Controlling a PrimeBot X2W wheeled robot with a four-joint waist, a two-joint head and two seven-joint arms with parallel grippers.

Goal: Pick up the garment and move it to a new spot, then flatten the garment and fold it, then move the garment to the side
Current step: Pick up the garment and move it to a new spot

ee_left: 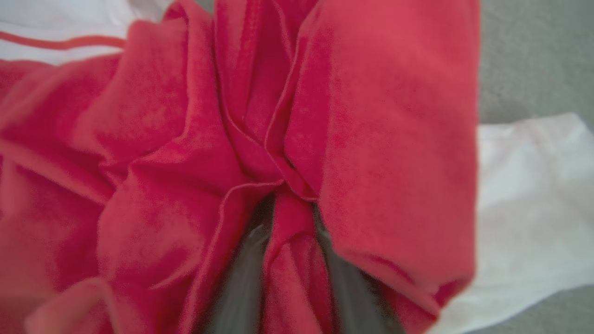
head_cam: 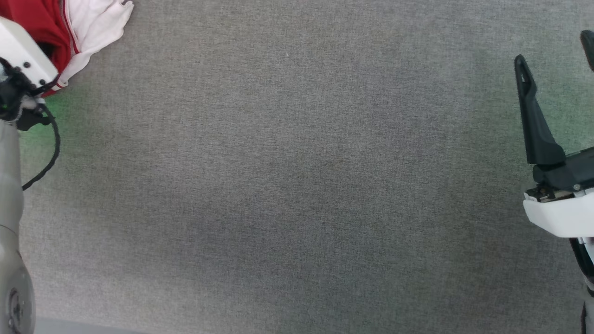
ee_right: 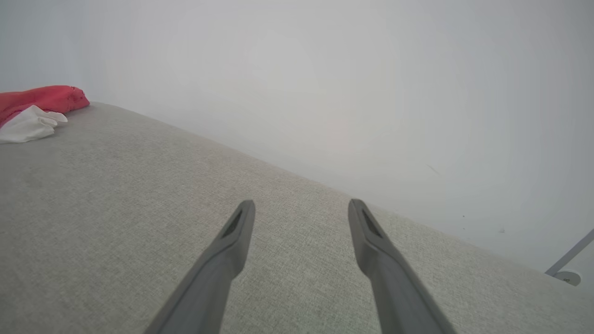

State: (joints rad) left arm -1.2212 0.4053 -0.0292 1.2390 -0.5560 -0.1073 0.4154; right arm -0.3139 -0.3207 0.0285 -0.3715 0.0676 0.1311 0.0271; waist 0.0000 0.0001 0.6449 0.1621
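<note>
Your L claw is clamped on a bunched fold of the garment: in the L wrist view red cloth is pinched between both dark fingers, w/ more red piled above and a white sleeve end at right of frame. In the head view the garment sits crumpled in the upper left corner, right at the L arm. The grey counter stretches off toward lower right. R claw hangs spread wide, gripping nothing, at the far right edge, well apart from the cloth. So L arm's the nearer one, and I'd judge the carry goes rightward, toward frame centre. No clear long axis; it's a heap.
</note>
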